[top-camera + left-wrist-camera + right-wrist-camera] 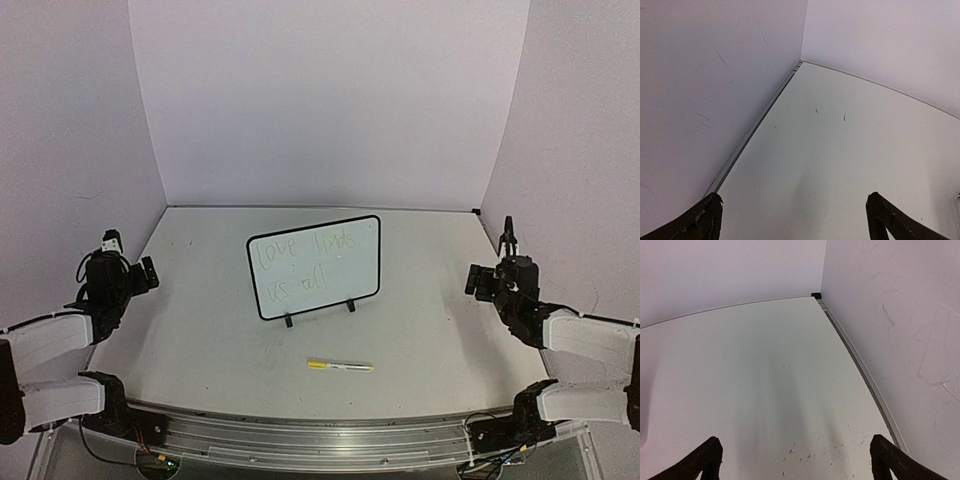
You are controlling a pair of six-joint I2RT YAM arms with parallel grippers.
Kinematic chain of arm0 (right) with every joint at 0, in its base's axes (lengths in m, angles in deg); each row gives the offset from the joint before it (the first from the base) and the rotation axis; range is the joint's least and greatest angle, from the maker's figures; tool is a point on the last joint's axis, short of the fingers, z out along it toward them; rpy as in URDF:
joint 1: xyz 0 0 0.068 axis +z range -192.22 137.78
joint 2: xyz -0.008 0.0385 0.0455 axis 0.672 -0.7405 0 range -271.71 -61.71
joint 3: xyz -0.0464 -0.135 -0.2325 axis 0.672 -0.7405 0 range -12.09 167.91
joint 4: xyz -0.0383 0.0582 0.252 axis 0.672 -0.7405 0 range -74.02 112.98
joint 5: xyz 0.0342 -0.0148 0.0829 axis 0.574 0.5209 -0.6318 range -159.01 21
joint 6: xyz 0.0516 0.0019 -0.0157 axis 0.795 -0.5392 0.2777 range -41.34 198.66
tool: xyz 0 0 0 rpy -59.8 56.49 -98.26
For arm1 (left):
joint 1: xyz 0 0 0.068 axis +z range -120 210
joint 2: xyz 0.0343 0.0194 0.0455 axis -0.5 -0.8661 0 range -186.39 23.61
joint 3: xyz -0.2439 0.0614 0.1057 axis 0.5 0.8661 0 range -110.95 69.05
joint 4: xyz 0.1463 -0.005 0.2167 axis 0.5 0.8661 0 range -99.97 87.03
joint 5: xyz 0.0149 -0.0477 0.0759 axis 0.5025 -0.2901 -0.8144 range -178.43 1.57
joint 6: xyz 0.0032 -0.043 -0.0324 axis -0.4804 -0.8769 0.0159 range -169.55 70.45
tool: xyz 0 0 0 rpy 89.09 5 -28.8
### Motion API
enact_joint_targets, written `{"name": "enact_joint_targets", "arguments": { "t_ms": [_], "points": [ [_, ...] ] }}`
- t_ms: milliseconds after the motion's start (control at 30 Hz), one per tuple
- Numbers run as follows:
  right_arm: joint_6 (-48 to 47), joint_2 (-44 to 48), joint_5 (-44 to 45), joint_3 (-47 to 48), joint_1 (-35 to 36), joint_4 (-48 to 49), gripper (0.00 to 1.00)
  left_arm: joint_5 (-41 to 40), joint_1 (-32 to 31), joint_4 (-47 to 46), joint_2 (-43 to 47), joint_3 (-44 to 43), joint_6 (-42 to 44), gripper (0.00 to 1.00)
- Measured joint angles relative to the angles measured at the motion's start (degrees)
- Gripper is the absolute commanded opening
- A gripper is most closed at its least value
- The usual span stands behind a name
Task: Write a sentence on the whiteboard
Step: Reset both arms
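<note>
**Judging the writing done, both arms held wide of the board**

My left fingers are spread wide with nothing between them, looking at bare tabletop and the far left corner of the walls. My right fingers are likewise released and empty, facing the far right corner. Neither arm is anywhere near the work.

The whiteboard stands on its two small feet in the middle of the tabletop, leaning back a little, its right side set somewhat farther than its left. The sentence is on it in thin, faint strokes, two lines that I read roughly as "love finds" over "us all". The marker lies flat on the near side of the board, apart from its feet, running left to right with its yellow end to the left.

As I judge it, the writing step is complete and the tool is set down. If any stroke needed going over, I would first have to reach inward and pinch the marker across its barrel from above.
</note>
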Motion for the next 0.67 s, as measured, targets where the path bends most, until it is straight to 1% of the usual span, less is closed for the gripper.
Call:
{"name": "enact_joint_targets", "arguments": {
  "t_ms": [100, 200, 367, 667],
  "points": [
    [-1.3, 0.2, 2.3, -1.1, 0.0, 2.7, 0.98, -1.0, 0.0, -1.5, 0.7, 3.4, 0.0, 0.99],
    [-1.8, 0.2, 4.2, -2.6, 0.0, 5.3, 0.98, -2.0, 0.0, -1.9, 1.6, 5.0, -0.2, 0.99],
    [-1.8, 0.9, 6.1, -6.5, -0.1, 7.1, 0.98, -2.9, 0.0, -3.9, 2.7, 5.3, -0.6, 0.99],
    [-1.8, 2.2, 6.7, -6.9, -0.1, 8.8, 0.98, -3.4, 0.0, -4.4, 2.2, 5.3, -1.5, 0.99]
  ]
}}
